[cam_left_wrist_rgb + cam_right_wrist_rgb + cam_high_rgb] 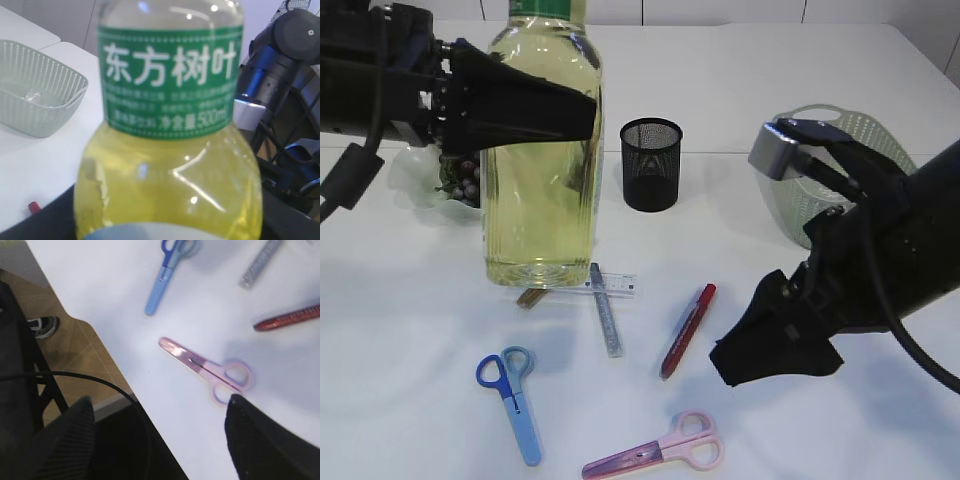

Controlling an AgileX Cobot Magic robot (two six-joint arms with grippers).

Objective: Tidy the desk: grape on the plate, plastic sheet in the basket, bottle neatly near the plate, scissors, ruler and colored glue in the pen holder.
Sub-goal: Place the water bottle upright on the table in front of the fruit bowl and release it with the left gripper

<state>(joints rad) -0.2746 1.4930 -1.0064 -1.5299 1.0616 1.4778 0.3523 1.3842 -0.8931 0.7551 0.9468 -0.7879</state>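
Note:
My left gripper (560,110) is shut on the bottle (542,160), a clear one of yellow drink with a green label (170,65), upright beside the plate (412,182) that holds the grape (462,183). The black mesh pen holder (651,165) stands behind. Blue scissors (512,398), pink scissors (655,455), a clear ruler (620,285), a silver glue stick (607,312) and a red one (687,330) lie on the table. Above the pink scissors (210,371) my right gripper (160,440) hangs open and empty. Something clear, perhaps the plastic sheet (32,95), lies in the basket (45,75).
The pale green basket (865,140) stands at the back right behind my right arm. A small brown thing (530,298) pokes out at the bottle's base. The table's front edge (125,375) runs close under my right gripper, with floor and a cable beyond it.

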